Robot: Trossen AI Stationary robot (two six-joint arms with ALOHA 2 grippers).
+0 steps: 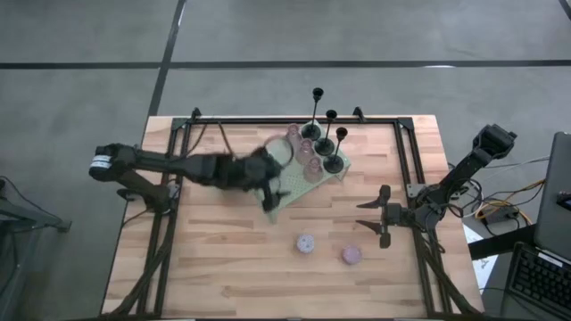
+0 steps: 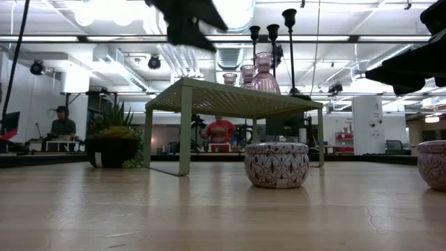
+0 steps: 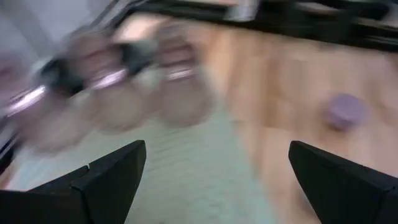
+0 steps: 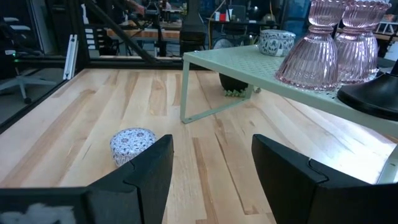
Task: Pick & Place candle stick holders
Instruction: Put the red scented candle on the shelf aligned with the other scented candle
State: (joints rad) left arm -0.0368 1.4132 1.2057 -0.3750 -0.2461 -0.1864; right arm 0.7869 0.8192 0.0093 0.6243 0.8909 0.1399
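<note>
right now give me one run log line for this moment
left tool: open, over pale green stand, empty | right tool: parked at right, empty | pink glass cups and black sticks on stand | two pucks on table

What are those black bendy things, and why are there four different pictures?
They are two robot arms at a wooden table. Each ends in a gripper, like a two-finger hand. One picture looks straight down, one looks level across the tabletop, and two come from little cameras on the arms' wrists. The left gripper is over a pale green stand, its fingers wide open and holding nothing. The right gripper waits over the table, empty too. On the stand are pink glass cups and three thin black candle sticks. Two small round pucks lie on the wood, and a spiky potted plant sits behind the stand.
</note>
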